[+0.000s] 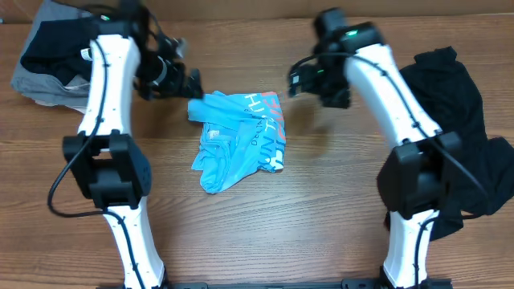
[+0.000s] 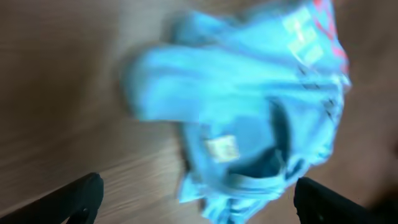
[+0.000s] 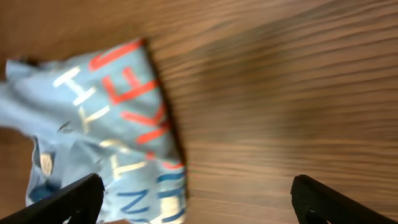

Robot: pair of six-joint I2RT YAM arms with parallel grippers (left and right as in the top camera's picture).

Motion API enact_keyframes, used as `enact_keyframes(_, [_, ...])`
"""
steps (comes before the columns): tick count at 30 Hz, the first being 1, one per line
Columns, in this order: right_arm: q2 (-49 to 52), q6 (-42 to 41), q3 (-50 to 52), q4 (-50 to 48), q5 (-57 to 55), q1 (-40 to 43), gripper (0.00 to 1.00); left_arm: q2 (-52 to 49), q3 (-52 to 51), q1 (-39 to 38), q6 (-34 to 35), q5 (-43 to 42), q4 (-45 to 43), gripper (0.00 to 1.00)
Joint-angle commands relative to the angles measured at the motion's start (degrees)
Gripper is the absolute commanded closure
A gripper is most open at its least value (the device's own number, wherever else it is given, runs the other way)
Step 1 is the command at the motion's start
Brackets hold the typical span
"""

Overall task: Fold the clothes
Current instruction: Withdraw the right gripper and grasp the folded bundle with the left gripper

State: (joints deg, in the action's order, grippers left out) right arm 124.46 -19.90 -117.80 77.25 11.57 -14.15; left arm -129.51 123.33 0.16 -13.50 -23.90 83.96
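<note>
The light blue T-shirt [image 1: 241, 138] lies crumpled at the middle of the wooden surface [image 1: 321, 209]. Its red and white lettering is toward 1 o'clock, and a white neck label shows in the left wrist view. The left end effector [image 1: 193, 85] is just beside the shirt's 10 o'clock corner, its fingers spread wide with nothing between them. The right end effector [image 1: 295, 82] hangs near the shirt at 2 o'clock, likewise spread and empty. A dark and grey clothes pile [image 1: 44, 52] sits far out at 10 o'clock, and a black garment [image 1: 462, 104] lies at 3 o'clock.
</note>
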Motion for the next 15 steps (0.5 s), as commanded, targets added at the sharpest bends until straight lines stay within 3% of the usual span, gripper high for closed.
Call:
enact_keyframes(1, [-2.62, 3.13, -1.20, 0.15, 1.64, 2.45, 0.00, -0.59, -7.45, -4.11, -4.72, -8.98, -3.45, 0.00])
enact_keyframes(6, [-2.62, 3.91, -1.20, 0.66, 1.60, 5.27, 0.00, -0.59, -12.61, -9.03, -4.17, -9.05, -7.93, 0.00])
enact_keyframes(15, [-2.62, 5.01, -1.20, 0.72, 1.40, 5.27, 0.00, -0.59, -18.03, -13.73, 5.22, 9.51, -13.44, 0.00])
